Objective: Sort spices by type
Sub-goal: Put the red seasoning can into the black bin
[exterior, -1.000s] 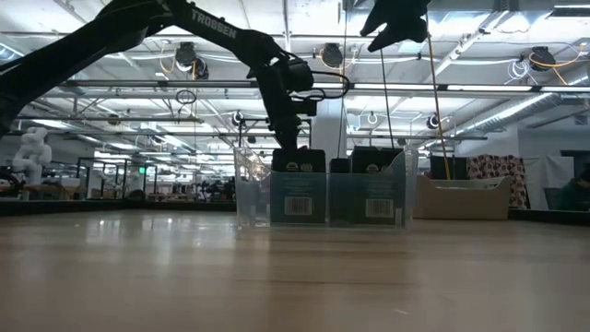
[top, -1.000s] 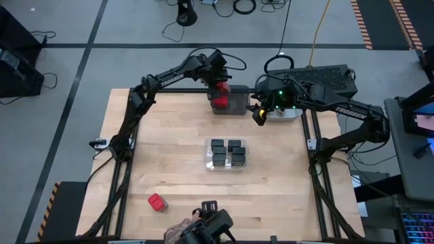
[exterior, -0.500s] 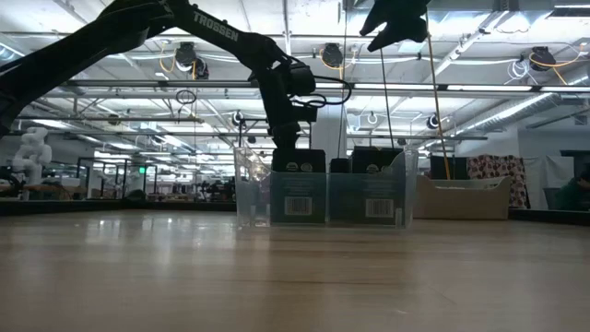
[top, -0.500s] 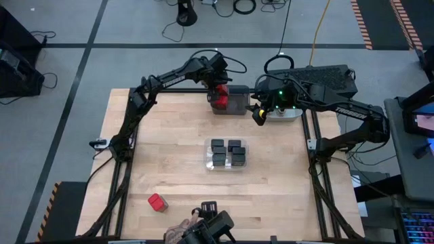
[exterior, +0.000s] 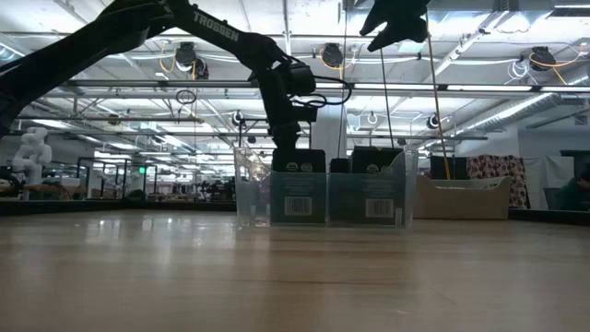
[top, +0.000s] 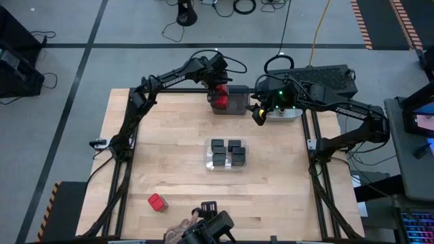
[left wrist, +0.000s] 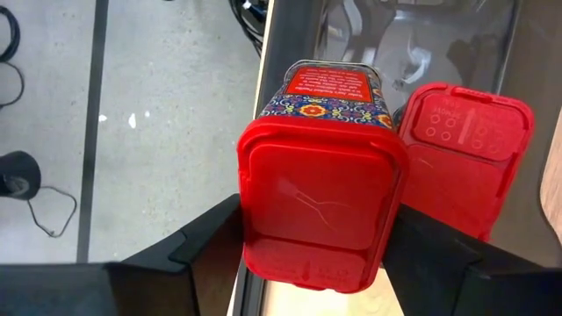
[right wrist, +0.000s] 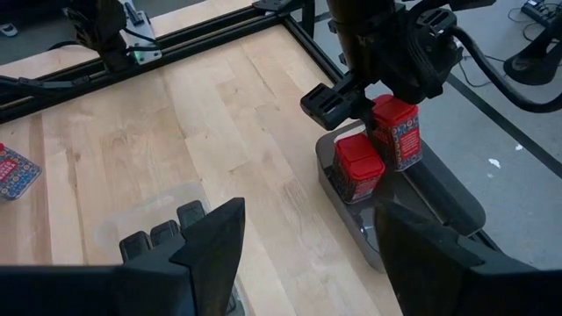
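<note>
Red is the lid of the box (left wrist: 320, 211) that the left end effector (top: 218, 90) grips, with one finger on each side. It holds this red box just over the dark bin (top: 239, 106) at 12 o'clock on the table (top: 169, 149). A second red box (left wrist: 465, 158) stands in that bin, right beside the held one. A third red box (top: 157, 202) lies alone on the table at 7 o'clock. In the middle of the table is a clear bin (top: 207, 154) with black boxes (top: 218, 144) packed close inside. The right end effector (top: 258, 115) hangs at 1 o'clock, by the light grey bin (top: 285, 114). Its fingers are wide apart and hold nothing.
</note>
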